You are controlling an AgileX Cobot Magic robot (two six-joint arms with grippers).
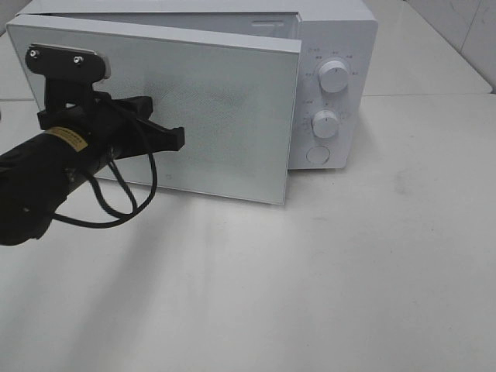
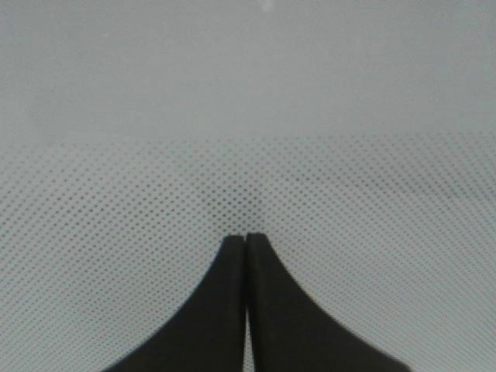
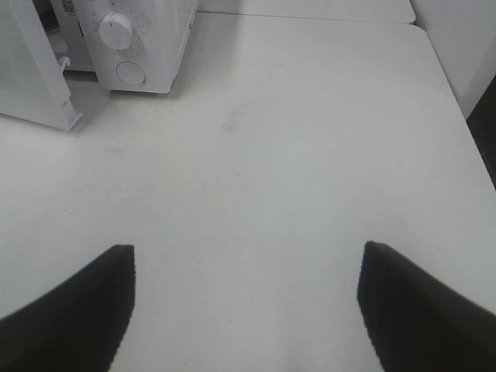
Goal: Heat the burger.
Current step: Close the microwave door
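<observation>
The burger is out of view in every frame. A white microwave [image 1: 335, 46] stands at the back of the table, and its dotted glass door [image 1: 225, 116] hangs ajar, swung partway toward the front. My left gripper [image 1: 180, 138] is shut, holding nothing, with its tips against the door's outer face. The left wrist view shows the two black fingers pressed together [image 2: 246, 236] right at the dotted glass. My right gripper [image 3: 248, 249] is open over bare table to the right of the microwave [image 3: 147, 39], nothing between its fingers. It does not show in the high view.
Two round knobs [image 1: 333, 76] [image 1: 325, 124] and a round button [image 1: 318, 155] sit on the microwave's right panel. The door's free edge [image 3: 35, 77] juts forward past that panel. A white table [image 1: 349, 271] extends to the front and right.
</observation>
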